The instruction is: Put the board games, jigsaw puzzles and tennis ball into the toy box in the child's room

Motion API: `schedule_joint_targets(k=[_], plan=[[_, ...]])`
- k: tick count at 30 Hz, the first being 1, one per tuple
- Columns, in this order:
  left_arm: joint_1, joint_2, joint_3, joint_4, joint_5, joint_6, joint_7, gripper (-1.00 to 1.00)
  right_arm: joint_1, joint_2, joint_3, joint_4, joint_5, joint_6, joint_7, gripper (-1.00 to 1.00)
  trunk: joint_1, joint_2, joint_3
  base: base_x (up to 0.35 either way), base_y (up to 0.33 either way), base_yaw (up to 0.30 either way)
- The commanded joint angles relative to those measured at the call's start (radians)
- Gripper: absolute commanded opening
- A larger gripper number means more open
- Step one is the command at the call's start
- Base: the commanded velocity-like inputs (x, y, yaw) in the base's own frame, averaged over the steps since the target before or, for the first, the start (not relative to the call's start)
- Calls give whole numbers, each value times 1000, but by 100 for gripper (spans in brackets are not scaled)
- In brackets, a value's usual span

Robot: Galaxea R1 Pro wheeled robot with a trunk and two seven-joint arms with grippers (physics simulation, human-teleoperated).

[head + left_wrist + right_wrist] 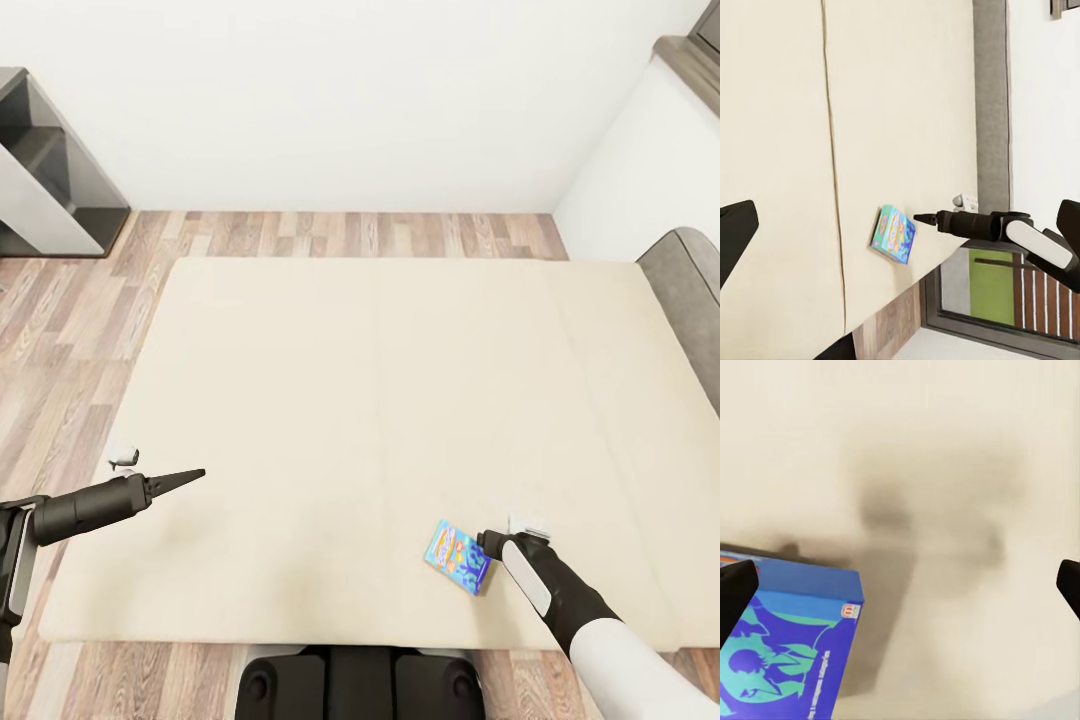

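Head view shows one board game (458,556) lying on the bed (380,400) near its front edge, not yet picked up. Right gripper (484,546) sits just beside it, fingers apart; left gripper (185,477) hangs wide open, empty. Most of the task seems left.

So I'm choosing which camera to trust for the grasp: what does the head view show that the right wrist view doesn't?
Head view: the whole bed, wood floor, shelf, the left gripper open over the bed, and the right gripper beside the box. Right wrist view: the blue board game up close, with its printed figures, side edge and shadow. Both show the game on the cream bed surface.
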Motion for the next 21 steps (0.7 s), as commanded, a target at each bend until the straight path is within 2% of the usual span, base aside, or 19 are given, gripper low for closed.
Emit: schedule_joint_targets(k=[1,10,14,21], plan=[[0,0,0,0,-2,11,-5,100,-1,-2,7,-2,-10,3,-10,100,1,-2,-2,0,0,0],[0,0,0,0,-2,11,-5,100,0,0,8,-1,-11,-27,-2,100,1,-2,-9,0,0,0],[0,0,0,0,-2,11,-5,100,1,0,9,0,-11,-32,24,100,1,-2,-10,0,0,0],[0,0,0,0,-2,11,-5,100,0,-1,8,0,-11,-32,108,100,1,-2,-10,0,0,0]])
